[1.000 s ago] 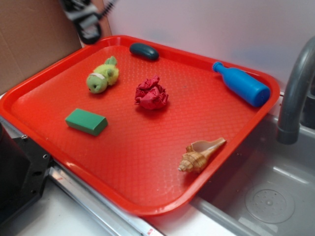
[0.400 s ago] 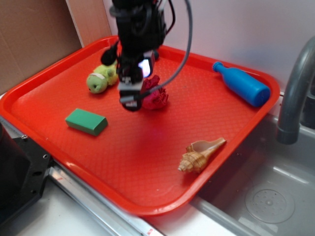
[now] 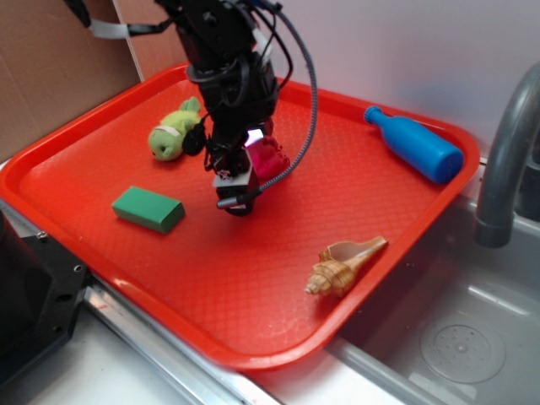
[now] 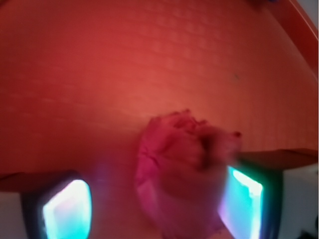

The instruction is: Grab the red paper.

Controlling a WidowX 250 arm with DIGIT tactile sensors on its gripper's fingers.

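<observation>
Gripper [image 4: 152, 201] jaws stand wide, straddling the red paper [image 4: 184, 174], which sits off-centre against the right-hand finger [image 4: 244, 199].

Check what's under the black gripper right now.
The crumpled crimson red paper sits between the gripper fingers, on the red plastic tray. Its underside and any finger contact are hidden.
</observation>
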